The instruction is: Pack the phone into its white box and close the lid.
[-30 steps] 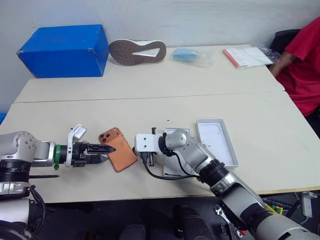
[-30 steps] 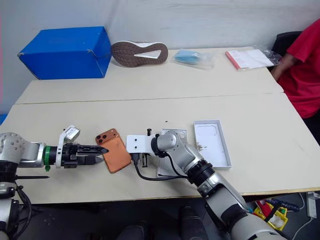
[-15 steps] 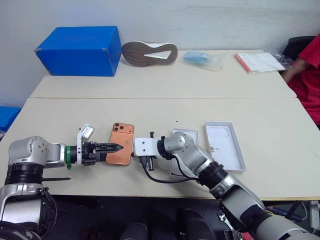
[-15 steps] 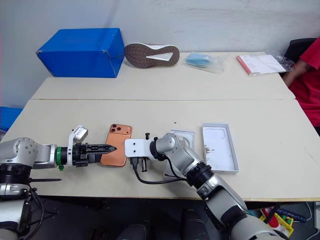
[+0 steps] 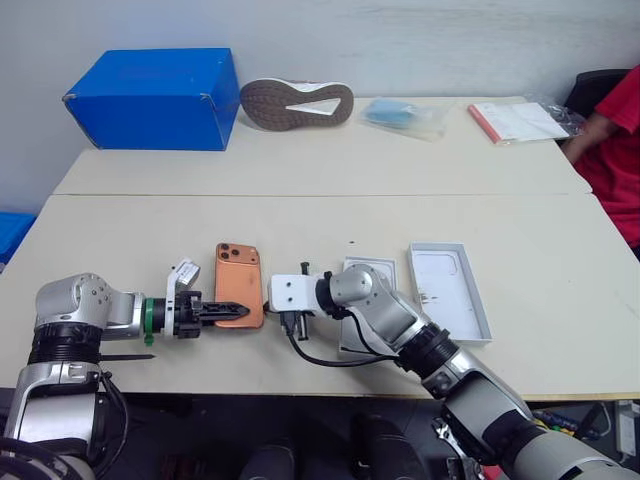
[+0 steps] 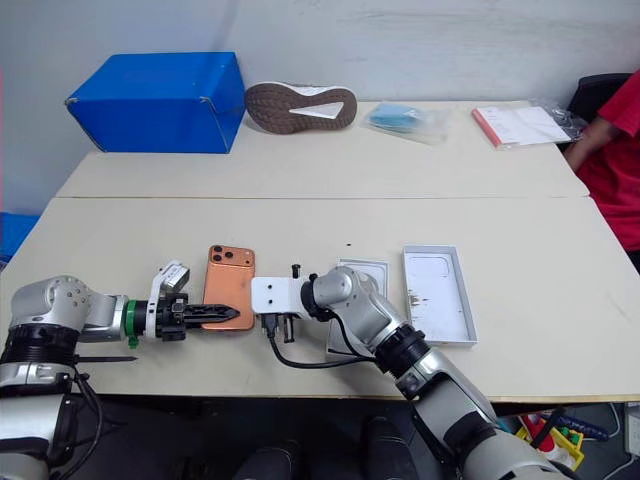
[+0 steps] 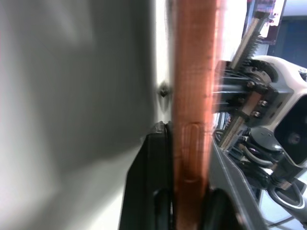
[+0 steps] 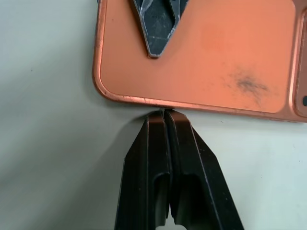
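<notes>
phone [image 5: 239, 285]: copper-orange back, satin-smooth, faint dark smudge; edge band looks like polished metal. gripper fingers [image 8: 170, 158]: black matt plastic, ribbed pads. table [image 5: 300, 180]: matt beige laminate. lid [image 5: 450, 291]: matt white cardboard. blue box [image 5: 150, 85], upper left: smooth card, slight sheen. shoe sole [image 5: 295, 103]: brown textured rubber.

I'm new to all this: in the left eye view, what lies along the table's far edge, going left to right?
Blue box → shoe lying sole up → clear bag with something blue inside → bagged booklet with a red edge.
</notes>
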`<state>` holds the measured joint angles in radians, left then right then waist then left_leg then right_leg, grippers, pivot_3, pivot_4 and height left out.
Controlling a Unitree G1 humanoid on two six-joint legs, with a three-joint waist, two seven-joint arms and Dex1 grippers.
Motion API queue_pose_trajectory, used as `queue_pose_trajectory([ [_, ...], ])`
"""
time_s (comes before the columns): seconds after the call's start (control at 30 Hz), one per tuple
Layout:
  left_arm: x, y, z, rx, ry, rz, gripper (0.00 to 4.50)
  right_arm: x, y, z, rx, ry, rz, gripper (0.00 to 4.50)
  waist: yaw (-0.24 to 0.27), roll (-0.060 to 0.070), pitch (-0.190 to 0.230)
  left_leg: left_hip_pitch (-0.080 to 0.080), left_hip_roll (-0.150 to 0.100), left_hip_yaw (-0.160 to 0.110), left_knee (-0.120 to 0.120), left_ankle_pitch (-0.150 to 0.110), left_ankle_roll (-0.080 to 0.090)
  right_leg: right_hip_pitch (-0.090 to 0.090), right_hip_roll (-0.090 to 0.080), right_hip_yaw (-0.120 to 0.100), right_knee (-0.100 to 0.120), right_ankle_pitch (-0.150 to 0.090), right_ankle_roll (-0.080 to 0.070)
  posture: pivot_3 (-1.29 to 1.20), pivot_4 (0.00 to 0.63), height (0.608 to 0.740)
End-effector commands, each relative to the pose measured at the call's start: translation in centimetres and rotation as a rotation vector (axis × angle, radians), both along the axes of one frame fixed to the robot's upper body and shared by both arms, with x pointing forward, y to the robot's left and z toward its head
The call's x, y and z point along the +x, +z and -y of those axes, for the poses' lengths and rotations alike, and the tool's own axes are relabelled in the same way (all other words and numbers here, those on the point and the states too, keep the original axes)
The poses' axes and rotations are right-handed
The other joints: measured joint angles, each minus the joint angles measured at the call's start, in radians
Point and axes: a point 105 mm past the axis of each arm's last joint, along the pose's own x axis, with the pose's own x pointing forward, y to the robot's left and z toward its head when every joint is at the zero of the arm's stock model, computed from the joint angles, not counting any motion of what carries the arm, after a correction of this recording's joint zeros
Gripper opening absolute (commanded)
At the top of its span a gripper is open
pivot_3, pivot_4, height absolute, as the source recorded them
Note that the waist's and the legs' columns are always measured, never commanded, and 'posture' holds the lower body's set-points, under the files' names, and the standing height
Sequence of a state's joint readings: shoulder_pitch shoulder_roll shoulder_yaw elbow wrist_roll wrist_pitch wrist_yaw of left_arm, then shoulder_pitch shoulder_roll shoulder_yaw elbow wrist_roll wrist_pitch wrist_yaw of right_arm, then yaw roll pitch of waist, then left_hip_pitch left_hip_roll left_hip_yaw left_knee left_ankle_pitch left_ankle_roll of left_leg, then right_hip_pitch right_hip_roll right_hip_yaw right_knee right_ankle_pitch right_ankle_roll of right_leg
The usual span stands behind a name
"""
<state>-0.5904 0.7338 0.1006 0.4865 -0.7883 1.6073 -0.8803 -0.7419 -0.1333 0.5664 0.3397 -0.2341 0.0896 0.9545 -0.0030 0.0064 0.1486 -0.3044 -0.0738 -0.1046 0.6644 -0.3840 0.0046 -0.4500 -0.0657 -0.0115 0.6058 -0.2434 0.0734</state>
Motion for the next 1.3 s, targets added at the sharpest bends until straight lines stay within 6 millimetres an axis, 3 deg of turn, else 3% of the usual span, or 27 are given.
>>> queue_pose_trajectory([
  [0.03, -0.2, 1.4, 0.9, -0.074, -0.041, 0.05, 0.11, -0.5, 3.0, 0.3, 0.099, 0.009, 0.033, 0.0, 0.001, 0.0, 0.001, 0.0, 0.0, 0.0, 0.0, 0.0, 0.0, 0.0, 0.0, 0.0, 0.0, 0.0, 0.0, 0.0, 0.15, 0.74],
  [0.2, -0.6, 4.4, 0.5, -0.119, -0.092, 0.153, 0.11, -0.9, 7.8, 2.5, 0.248, -0.063, 0.044, 0.0, -0.002, -0.007, 0.005, -0.019, 0.0, 0.0, 0.006, 0.0, 0.0, -0.017, 0.0, 0.0, 0.003, 0.001, 0.001, 0.0, 0.15, 0.74],
  [0.3, -1.4, 6.5, 1.5, -0.161, -0.195, 0.222, 0.11, -1.8, 12.0, 6.2, 0.386, -0.131, 0.027, 0.0, -0.005, -0.009, 0.005, -0.031, 0.001, -0.001, 0.011, 0.0, -0.001, -0.028, 0.0, -0.002, 0.005, 0.001, 0.001, 0.0, 0.15, 0.74],
  [0.4, -1.9, 7.2, 2.9, -0.182, -0.276, 0.249, 0.11, -4.2, 13.8, 10.4, 0.426, -0.167, -0.021, 0.59, 0.003, -0.009, 0.006, -0.035, 0.0, -0.001, 0.012, -0.001, 0.0, -0.03, -0.001, -0.003, 0.003, 0.001, 0.001, 0.0, 0.15, 0.74],
  [0.67, -3.0, 7.3, 7.3, -0.257, -0.447, 0.272, 0.11, -11.2, 12.7, 21.1, 0.281, -0.408, -0.123, 3.36, 0.027, -0.012, 0.009, -0.036, 0.0, -0.001, 0.013, -0.002, 0.003, -0.028, -0.002, -0.003, -0.004, 0.001, 0.002, 0.0, 0.15, 0.74],
  [0.8, -3.2, 6.9, 9.2, -0.276, -0.497, 0.271, 0.11, -12.8, 12.8, 24.3, 0.278, -0.57, -0.133, 4.5, 0.027, -0.016, 0.012, -0.031, 0.0, 0.002, 0.015, -0.002, 0.004, -0.023, -0.002, -0.001, -0.004, 0.002, 0.004, 0.0, 0.15, 0.74],
  [1.03, -2.4, 5.6, 12.5, -0.259, -0.505, 0.251, 0.11, -14.8, 12.3, 25.8, 0.273, -0.698, -0.136, 4.5, 0.032, -0.017, 0.016, -0.023, 0.0, 0.001, 0.016, -0.003, 0.004, -0.013, -0.002, -0.001, -0.006, 0.004, 0.005, 0.0, 0.15, 0.74],
  [1.3, -1.7, 3.0, 16.8, -0.139, -0.479, 0.226, 0.11, -15.4, 11.4, 26.7, 0.278, -0.787, -0.117, 4.5, 0.052, -0.019, 0.017, -0.023, -0.001, 0.001, 0.017, -0.003, 0.005, -0.012, -0.002, 0.0, -0.008, 0.005, 0.007, 0.0, 0.15, 0.74],
])
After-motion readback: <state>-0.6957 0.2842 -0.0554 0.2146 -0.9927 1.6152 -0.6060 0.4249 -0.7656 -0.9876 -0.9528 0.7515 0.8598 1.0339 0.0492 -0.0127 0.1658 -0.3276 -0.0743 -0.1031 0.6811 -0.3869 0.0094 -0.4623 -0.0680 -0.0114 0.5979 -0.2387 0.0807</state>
